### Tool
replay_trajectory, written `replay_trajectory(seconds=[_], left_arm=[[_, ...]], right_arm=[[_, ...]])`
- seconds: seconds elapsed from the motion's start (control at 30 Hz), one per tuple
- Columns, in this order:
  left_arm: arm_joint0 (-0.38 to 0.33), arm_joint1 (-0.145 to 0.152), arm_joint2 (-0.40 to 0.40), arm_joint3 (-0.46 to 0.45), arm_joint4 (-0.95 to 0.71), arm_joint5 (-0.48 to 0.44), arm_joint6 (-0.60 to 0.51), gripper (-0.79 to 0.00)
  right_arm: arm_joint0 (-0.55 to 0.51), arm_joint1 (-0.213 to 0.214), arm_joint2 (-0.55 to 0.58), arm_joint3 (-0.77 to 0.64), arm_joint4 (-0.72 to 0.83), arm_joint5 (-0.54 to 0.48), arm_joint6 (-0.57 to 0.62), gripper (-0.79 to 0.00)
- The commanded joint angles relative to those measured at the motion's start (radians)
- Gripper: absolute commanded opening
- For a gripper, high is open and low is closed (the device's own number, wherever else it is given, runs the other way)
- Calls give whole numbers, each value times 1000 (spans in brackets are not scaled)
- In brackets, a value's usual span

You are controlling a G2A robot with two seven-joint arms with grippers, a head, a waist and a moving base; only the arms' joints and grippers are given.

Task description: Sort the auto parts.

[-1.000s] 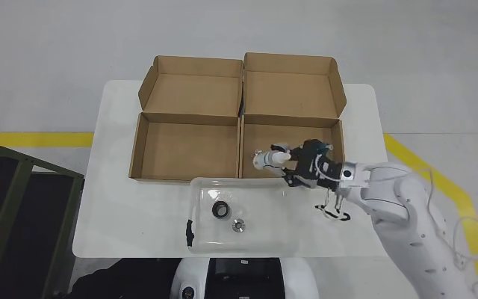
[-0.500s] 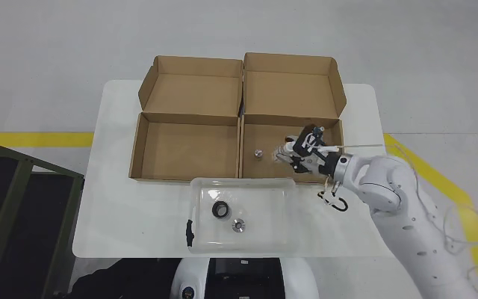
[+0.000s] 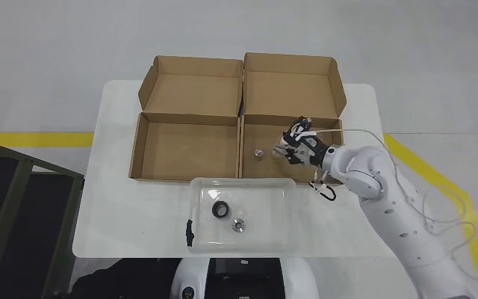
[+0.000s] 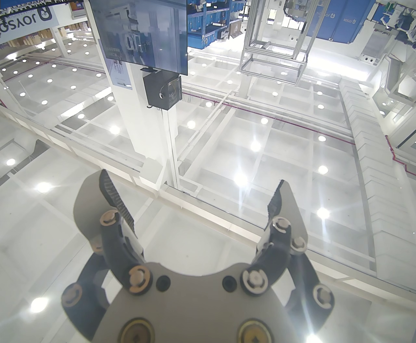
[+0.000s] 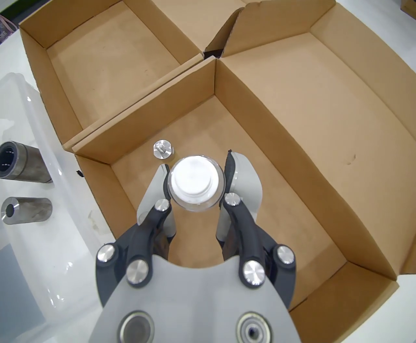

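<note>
Warehouse-like factory hall: blue storage racks [image 4: 209, 22], yellow floor line [image 3: 45, 139].

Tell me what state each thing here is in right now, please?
right tool, shut on white part, over the right box.
left tool, open, holding nothing.
white part, gripped by the right tool.
right box, lid open, one small metal part inside.
left box, lid open.
clear bin, uncovered, two metal cylinders lying inside.
</note>
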Motion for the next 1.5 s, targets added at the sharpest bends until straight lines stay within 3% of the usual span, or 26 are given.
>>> replay_trajectory(seconds=[0.0, 0.3, 0.43, 0.5, 0.53, 0.57, 0.6, 0.93, 1.27, 1.47], left_arm=[[0, 0, 0, 0, 0, 0, 0, 0], [0, 0, 0, 0, 0, 0, 0, 0], [0, 0, 0, 0, 0, 0, 0, 0], [0, 0, 0, 0, 0, 0, 0, 0], [0, 0, 0, 0, 0, 0, 0, 0], [0, 0, 0, 0, 0, 0, 0, 0], [0, 0, 0, 0, 0, 0, 0, 0], [0, 0, 0, 0, 0, 0, 0, 0], [0, 0, 0, 0, 0, 0, 0, 0], [0, 0, 0, 0, 0, 0, 0, 0]], right_arm=[[9, -4, -14, 12, -4, 4, -3, -785], [31, -17, -57, 45, -21, 19, -4, -776], [33, -19, -62, 47, -26, 20, 0, -591], [34, -19, -62, 47, -27, 21, 3, -456], [33, -20, -62, 47, -28, 21, 5, -308], [32, -20, -62, 44, -30, 22, 6, -105], [31, -20, -62, 42, -32, 23, 7, 0], [-13, -10, -16, -55, -58, 41, 11, 0], [-129, 16, 78, -347, -138, 34, 61, 0], [-199, 23, 65, -482, -158, -14, 68, 0]])
